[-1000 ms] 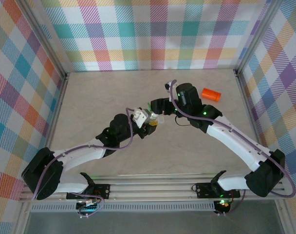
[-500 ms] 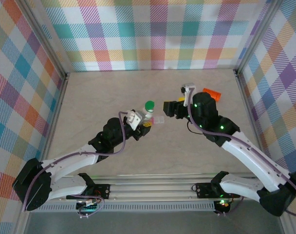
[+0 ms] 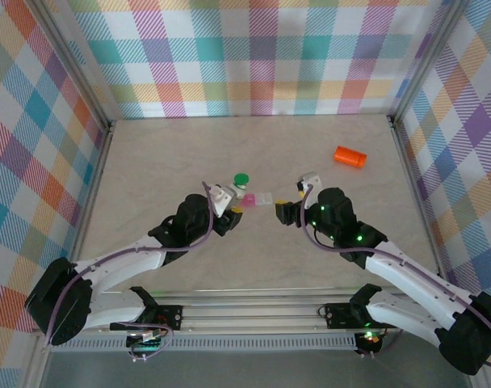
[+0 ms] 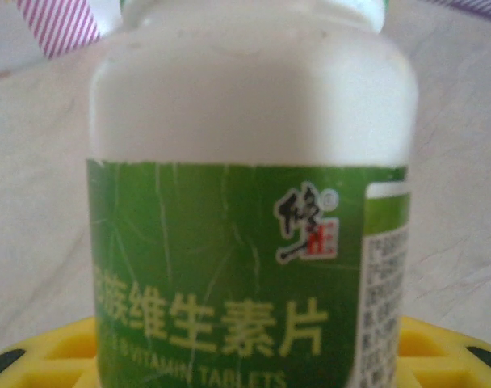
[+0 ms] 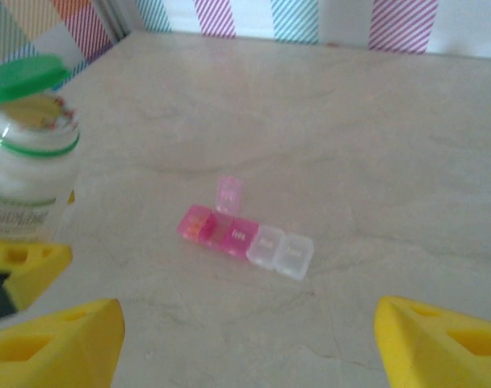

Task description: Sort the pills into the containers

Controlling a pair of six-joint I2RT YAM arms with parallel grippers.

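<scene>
You're looking at bright plastics against pastel plaid and pale marble.
The walls (image 3: 262,56) are wearing a plaid of pink, teal, orange, yellow and purple stripes on white, and the table (image 3: 173,153) is showing cream with faint grey veining. The white bottle (image 3: 241,179) is carrying a green cap and a green label with yellow-green lettering and a small red mark. The vial (image 3: 350,156) is glowing solid orange. The pill strip (image 3: 258,198) is running from deep pink through paler pink to clear frosted cells. The right gripper's (image 5: 245,323) fingers (image 5: 56,339) are showing yellow. The arms (image 3: 407,271) are showing white shells, black joints, purple cables and green lights.
</scene>
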